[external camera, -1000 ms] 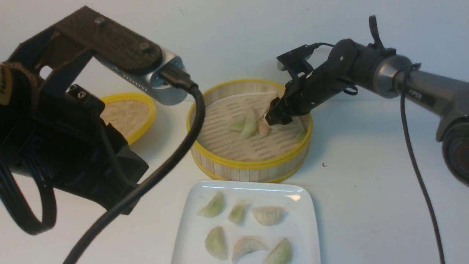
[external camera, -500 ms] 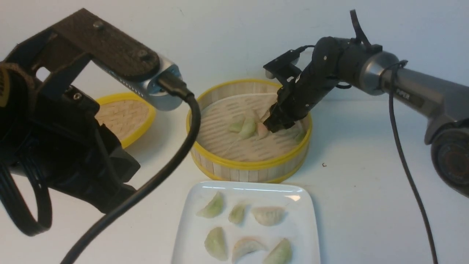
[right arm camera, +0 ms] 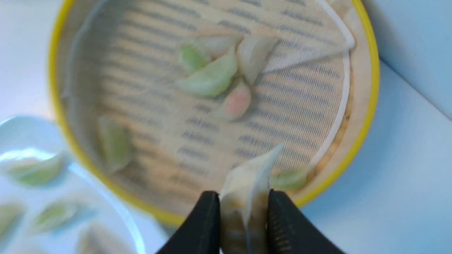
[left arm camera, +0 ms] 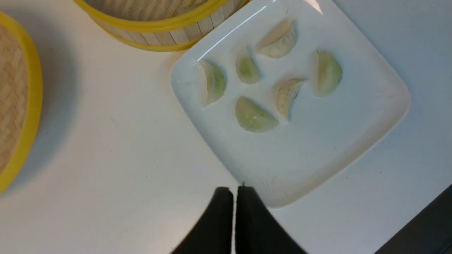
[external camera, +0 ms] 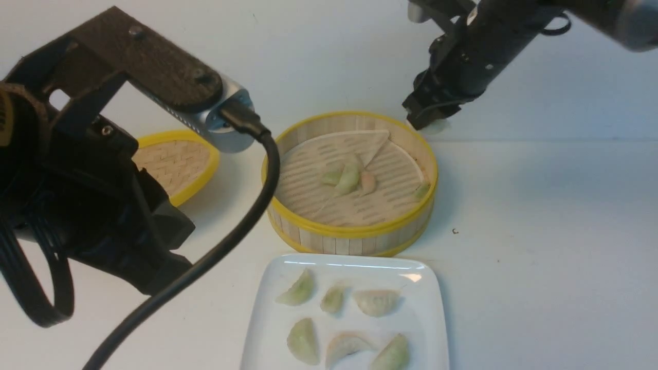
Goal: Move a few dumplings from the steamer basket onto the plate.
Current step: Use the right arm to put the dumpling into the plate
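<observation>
The steamer basket (external camera: 329, 240) stands in the middle of the table with a small cluster of dumplings (external camera: 349, 178) on its slotted floor and one green one (external camera: 421, 191) against the right wall. My right gripper (external camera: 424, 121) hangs above the basket's far right rim, shut on a whitish dumpling (right arm camera: 247, 180) pinched between its fingers (right arm camera: 282, 218). The white plate (external camera: 426, 318) lies in front of the basket and holds several dumplings (left arm camera: 254, 116). My left gripper (left arm camera: 234, 190) is shut and empty, over the plate's (left arm camera: 317, 148) edge.
The flat woven lid (external camera: 175, 159) with its yellow rim lies left of the basket. My left arm's wrist and its thick black cable (external camera: 231, 241) fill the left foreground. A pale wall rises just behind the basket. A dark table edge (left arm camera: 427, 225) shows past the plate.
My right gripper closed on a dumpling inside the basket and lifted it up and to the right, out over the far rim. The left arm stayed almost still.
</observation>
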Motion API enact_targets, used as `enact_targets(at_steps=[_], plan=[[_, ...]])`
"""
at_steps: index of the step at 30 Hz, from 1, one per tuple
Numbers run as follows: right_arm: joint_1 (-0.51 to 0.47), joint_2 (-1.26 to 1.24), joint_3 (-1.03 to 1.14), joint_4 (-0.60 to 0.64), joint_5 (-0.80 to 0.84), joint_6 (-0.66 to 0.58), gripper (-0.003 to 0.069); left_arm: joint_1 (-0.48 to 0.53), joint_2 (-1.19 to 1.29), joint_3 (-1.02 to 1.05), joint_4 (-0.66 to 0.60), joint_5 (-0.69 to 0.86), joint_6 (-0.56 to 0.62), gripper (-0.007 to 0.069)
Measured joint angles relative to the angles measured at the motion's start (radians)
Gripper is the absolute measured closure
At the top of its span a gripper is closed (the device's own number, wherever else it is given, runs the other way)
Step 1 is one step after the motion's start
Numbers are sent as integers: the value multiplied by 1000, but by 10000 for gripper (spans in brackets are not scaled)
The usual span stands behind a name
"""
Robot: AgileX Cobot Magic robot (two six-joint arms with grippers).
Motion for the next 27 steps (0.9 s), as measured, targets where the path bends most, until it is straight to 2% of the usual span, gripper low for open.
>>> enact_targets(at_steps=[3,8,12,14,19,27], plan=[[36,-171,160,5,0,19,506,0,0,0,-1,6,-6,631],[212,-486,594,72,-54,78,506,0,0,0,-34,5,-7,631],[374,-600,907,95,-237,110,506,0,0,0,-54,5,-7,631],[418,-608,1014,101,-334,136,506,0,0,0,-54,5,-7,631],[432,-505,1103,100,-521,173,506,0,0,0,-85,-3,-7,631],[433,-263,1091,101,-687,197,506,0,0,0,-93,-10,-7,631]])
